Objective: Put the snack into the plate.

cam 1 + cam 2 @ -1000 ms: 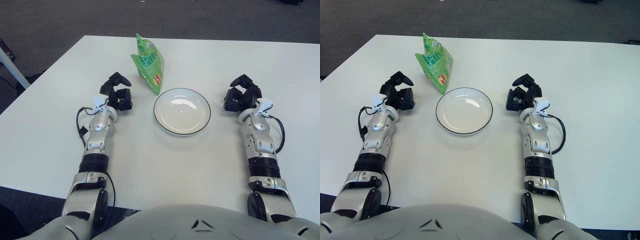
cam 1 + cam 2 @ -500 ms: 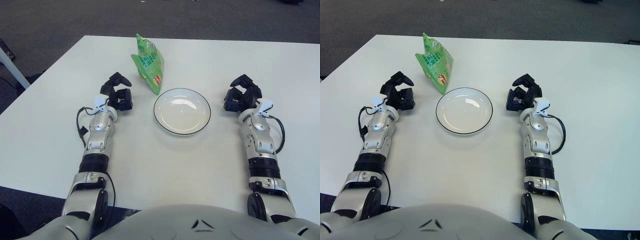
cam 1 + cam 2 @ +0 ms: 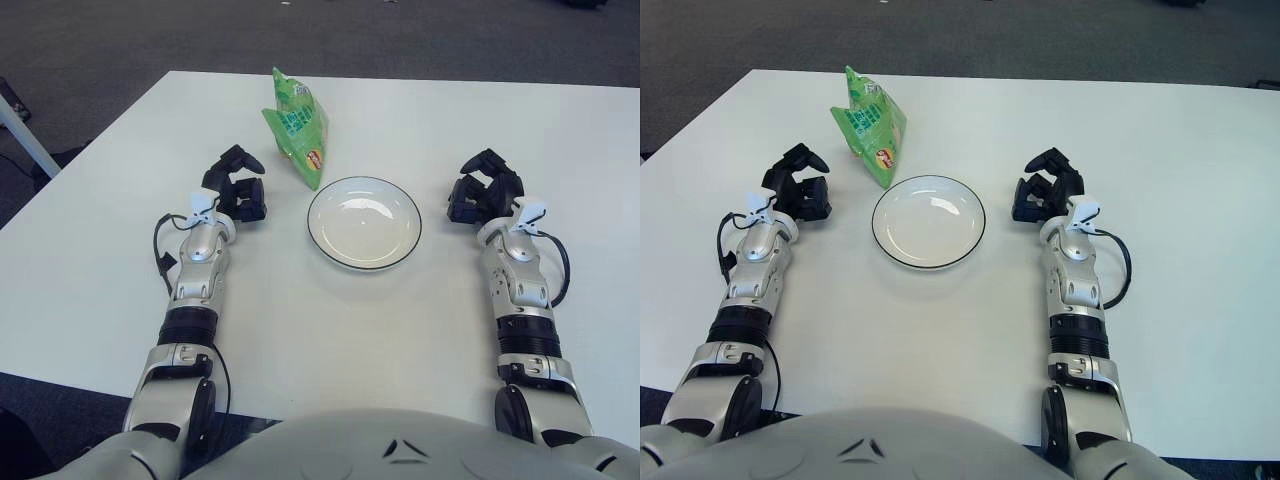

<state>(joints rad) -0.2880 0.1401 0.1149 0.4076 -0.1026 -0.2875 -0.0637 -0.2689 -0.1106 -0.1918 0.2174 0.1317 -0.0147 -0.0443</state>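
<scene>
A green snack bag (image 3: 296,126) lies on the white table (image 3: 120,160), just beyond the upper left rim of a white plate with a dark rim (image 3: 364,222). The plate holds nothing. My left hand (image 3: 234,186) shows to the left of the plate and a short way below and left of the bag, fingers relaxed and holding nothing. My right hand (image 3: 483,187) shows to the right of the plate, also holding nothing.
The table's left edge (image 3: 70,170) runs diagonally close to my left arm. Dark carpet (image 3: 100,40) lies beyond the table. A white table leg or frame (image 3: 25,130) shows at the far left.
My left hand has edged very slightly toward the bag. Everything else stays as it was.
</scene>
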